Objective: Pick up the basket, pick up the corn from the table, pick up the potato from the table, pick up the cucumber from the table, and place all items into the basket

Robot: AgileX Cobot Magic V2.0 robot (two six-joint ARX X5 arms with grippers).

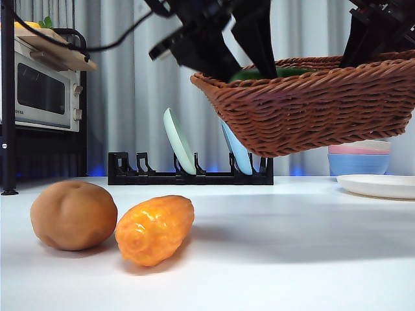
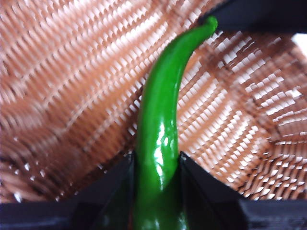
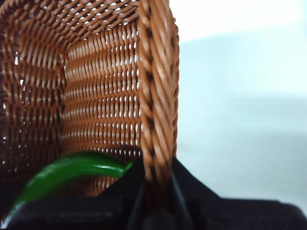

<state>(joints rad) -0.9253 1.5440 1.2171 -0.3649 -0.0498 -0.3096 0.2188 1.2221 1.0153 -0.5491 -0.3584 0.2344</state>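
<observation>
The brown wicker basket (image 1: pixel 324 110) hangs tilted above the table (image 1: pixel 292 253) at the upper right. My right gripper (image 1: pixel 373 39) is shut on its braided rim (image 3: pixel 156 96), one jaw inside and one outside. Reaching in over the basket's left rim, my left gripper (image 1: pixel 240 61) is shut on the glossy green cucumber (image 2: pixel 160 120). The cucumber's pointed end lies over the woven inside of the basket (image 2: pixel 72 86), and it also shows in the right wrist view as the cucumber (image 3: pixel 72 171) low inside the basket. The tan potato (image 1: pixel 73 215) and the bumpy orange corn (image 1: pixel 154 229) lie side by side on the table at the front left.
A black dish rack (image 1: pixel 188 173) at the back holds a green plate (image 1: pixel 178 141) and a blue plate (image 1: pixel 237 152). Stacked pastel bowls (image 1: pixel 360 159) and a white plate (image 1: pixel 379 186) sit at the right, under the basket. A toaster oven (image 1: pixel 42 91) stands on a shelf at the far left.
</observation>
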